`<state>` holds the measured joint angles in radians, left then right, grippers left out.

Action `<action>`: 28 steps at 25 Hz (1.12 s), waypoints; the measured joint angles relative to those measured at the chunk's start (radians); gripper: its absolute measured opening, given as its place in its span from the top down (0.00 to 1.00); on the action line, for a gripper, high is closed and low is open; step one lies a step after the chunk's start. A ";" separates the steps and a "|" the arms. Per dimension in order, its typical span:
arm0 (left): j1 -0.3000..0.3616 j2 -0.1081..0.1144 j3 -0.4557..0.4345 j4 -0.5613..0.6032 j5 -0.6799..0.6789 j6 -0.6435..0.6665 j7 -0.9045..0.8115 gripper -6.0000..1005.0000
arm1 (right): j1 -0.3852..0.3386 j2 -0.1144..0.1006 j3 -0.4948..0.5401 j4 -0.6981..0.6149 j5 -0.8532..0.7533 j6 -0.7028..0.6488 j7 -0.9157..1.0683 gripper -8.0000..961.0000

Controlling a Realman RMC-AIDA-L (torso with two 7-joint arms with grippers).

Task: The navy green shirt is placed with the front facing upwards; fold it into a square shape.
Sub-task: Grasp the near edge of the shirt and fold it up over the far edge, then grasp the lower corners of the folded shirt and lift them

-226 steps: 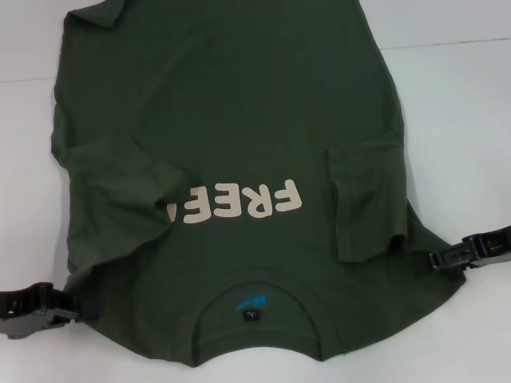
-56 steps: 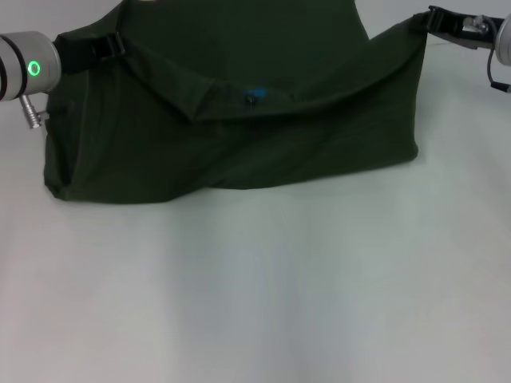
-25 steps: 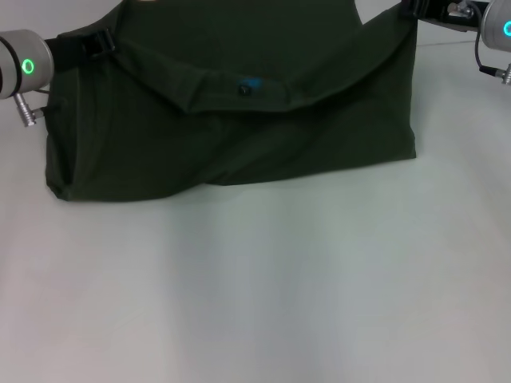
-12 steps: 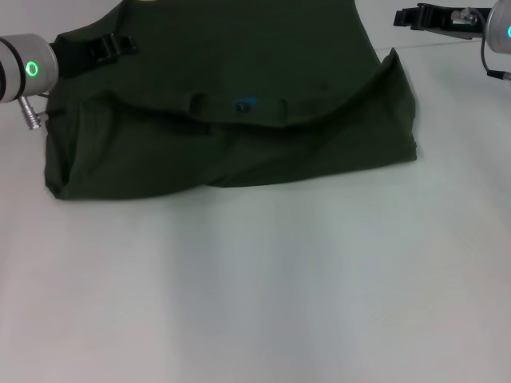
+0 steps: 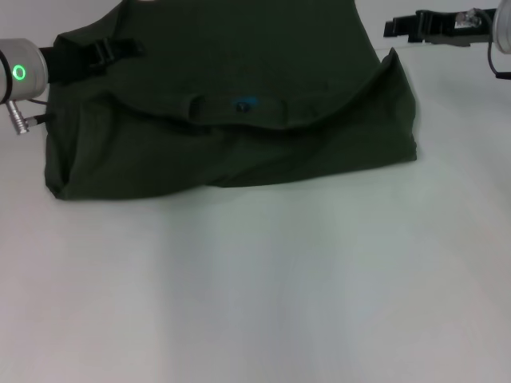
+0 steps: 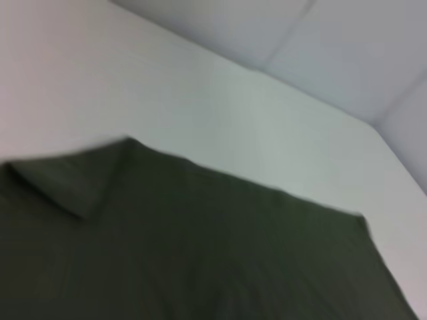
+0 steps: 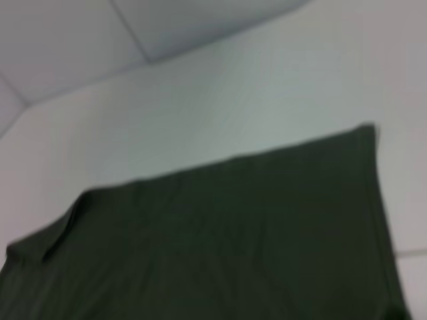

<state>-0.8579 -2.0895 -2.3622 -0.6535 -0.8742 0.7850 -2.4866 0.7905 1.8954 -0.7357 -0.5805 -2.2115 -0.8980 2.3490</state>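
- Navy green shirt: lying on the white table, folded over itself, front print hidden, plain dark green cloth showing upward.
- Upper layer of shirt: doubled back toward the far side; its curved edge sags across the middle of the garment, with the collar opening and a small blue mark visible at the centre of that edge.
- Near edge of shirt: a soft fold running slightly aslant, lower on the robot's left, with a rounded bulge at the left corner and a sharper corner at the right.
- Left gripper: over the shirt's far-left corner, black fingers lying against or just above the cloth; whether parted, closed or pinching cloth cannot be told. Silver wrist with a lit green ring just outside the shirt's left edge.
- Right gripper: beyond the shirt's far-right corner, above the table, clear of the cloth; nothing seen between its black fingers, gap between them cannot be told.
- Left wrist view: dark green shirt cloth filling the nearer part, one folded flap at the corner, white table beyond; own fingers out of sight.
- Right wrist view: shirt cloth with a straight far edge on white table; own fingers out of sight.
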 joint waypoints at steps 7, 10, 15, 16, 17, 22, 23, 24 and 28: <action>0.010 0.064 0.000 -0.054 0.001 0.286 -0.026 0.16 | -0.037 -0.018 -0.003 -0.135 -0.121 -0.260 0.127 0.43; 0.026 0.100 0.002 -0.070 0.004 0.386 -0.046 0.14 | -0.072 -0.024 0.007 -0.195 -0.134 -0.363 0.148 0.44; 0.051 0.133 0.003 -0.098 0.076 0.477 -0.065 0.11 | -0.110 -0.031 0.052 -0.244 -0.132 -0.491 0.146 0.44; 0.052 0.136 0.003 -0.099 0.100 0.480 -0.067 0.11 | -0.114 -0.031 0.064 -0.247 -0.132 -0.504 0.144 0.44; 0.053 0.137 0.003 -0.100 0.128 0.481 -0.067 0.11 | -0.117 -0.032 0.074 -0.247 -0.132 -0.510 0.143 0.44; 0.057 0.128 0.003 -0.118 0.254 0.477 -0.073 0.12 | -0.121 -0.032 0.110 -0.248 -0.131 -0.544 0.142 0.44; 0.061 0.120 0.003 -0.129 0.284 0.469 -0.078 0.12 | -0.121 -0.032 0.112 -0.248 -0.131 -0.548 0.142 0.44; 0.064 0.110 0.003 -0.141 0.318 0.457 -0.083 0.12 | -0.121 -0.031 0.114 -0.248 -0.131 -0.550 0.142 0.44; 0.075 0.076 0.003 -0.179 0.414 0.427 -0.088 0.12 | -0.118 -0.031 0.115 -0.249 -0.131 -0.546 0.148 0.43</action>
<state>-0.7832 -2.0138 -2.3593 -0.8327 -0.4598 1.2123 -2.5748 0.6728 1.8643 -0.6212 -0.8293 -2.3423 -1.4437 2.4965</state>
